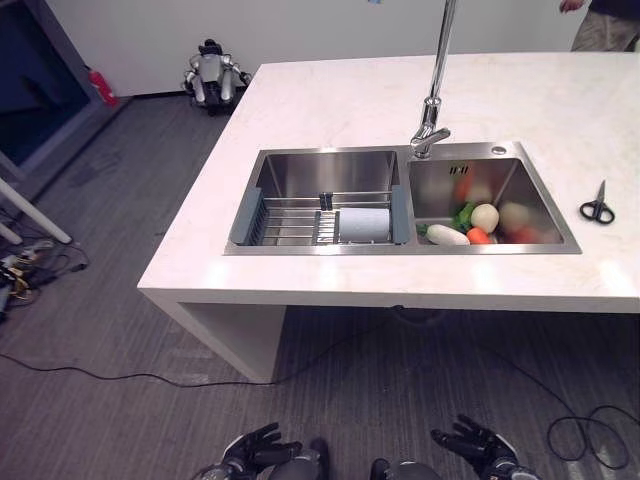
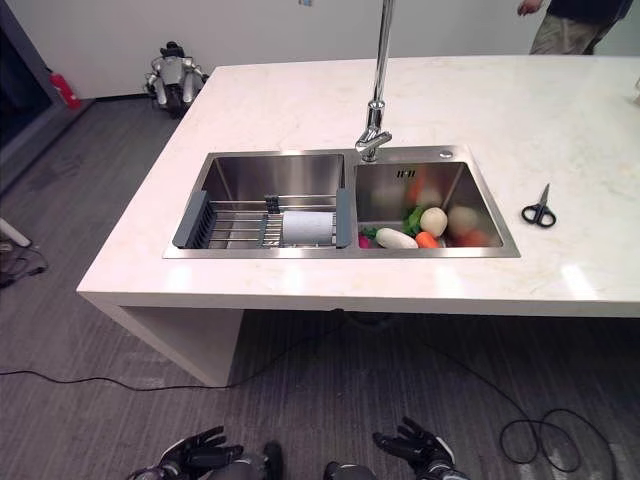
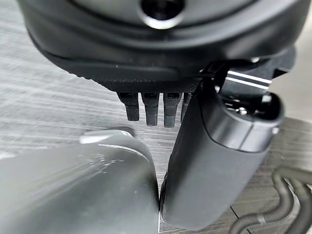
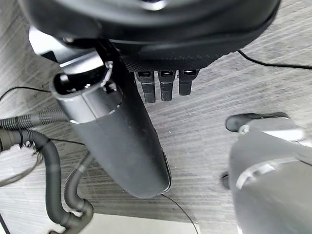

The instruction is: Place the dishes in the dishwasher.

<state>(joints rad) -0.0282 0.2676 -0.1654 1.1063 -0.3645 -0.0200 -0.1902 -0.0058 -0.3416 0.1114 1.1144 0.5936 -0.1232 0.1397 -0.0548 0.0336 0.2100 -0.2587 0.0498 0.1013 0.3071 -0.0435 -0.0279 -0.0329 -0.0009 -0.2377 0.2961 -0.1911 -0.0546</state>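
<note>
The left hand (image 1: 262, 447) and right hand (image 1: 478, 444) hang low over the floor before the bench (image 1: 330, 110), fingers relaxed and spread, holding nothing. A double sink (image 1: 400, 200) is set into the bench near its front edge. The left basin carries a wire rack (image 1: 320, 220) with a grey item lying in it. The right basin holds vegetables (image 1: 480, 222). A tall faucet (image 1: 436, 90) stands behind the divider. Black scissors (image 1: 598, 208) lie on the bench, right of the sink. A person (image 1: 605, 20) stands at the far right corner.
</note>
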